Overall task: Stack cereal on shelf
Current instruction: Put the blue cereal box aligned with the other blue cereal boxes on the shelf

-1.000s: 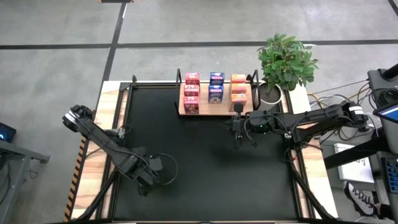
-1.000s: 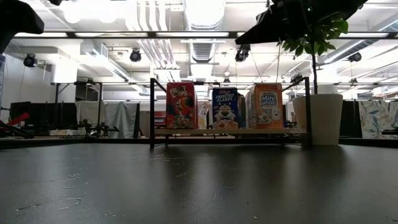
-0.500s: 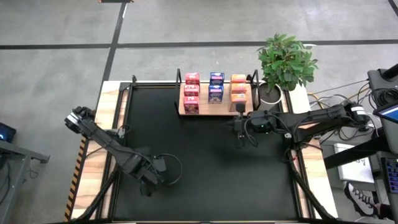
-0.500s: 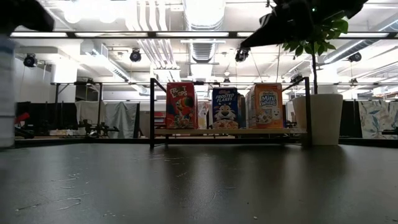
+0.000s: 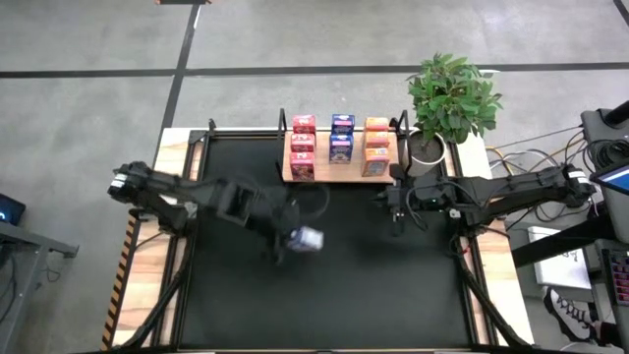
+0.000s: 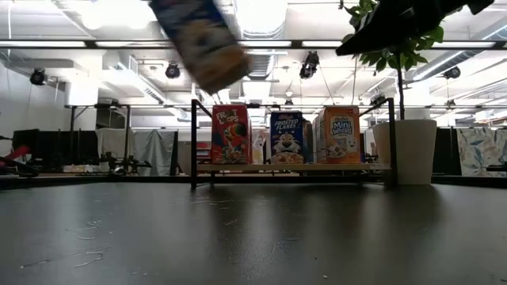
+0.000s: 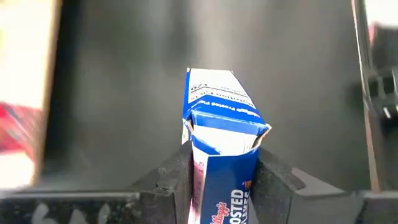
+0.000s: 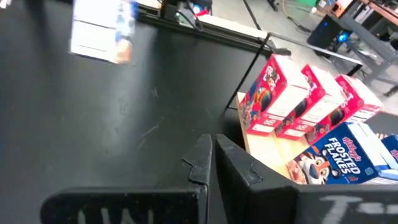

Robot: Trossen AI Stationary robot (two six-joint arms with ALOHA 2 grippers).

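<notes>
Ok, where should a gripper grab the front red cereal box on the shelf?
From above, pinching the front red box across its narrow sides, probably: it stands upright, another red box crowds its back, while gaps beside the column leave finger room.

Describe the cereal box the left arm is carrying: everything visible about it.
The blue Frosted Flakes box is a small printed carton, blue with white lettering, its end flaps creased. The left pincer clamps it from both sides, one dark finger on each face. It hangs tilted above the black table, touching nothing else, short of the shelf.
</notes>
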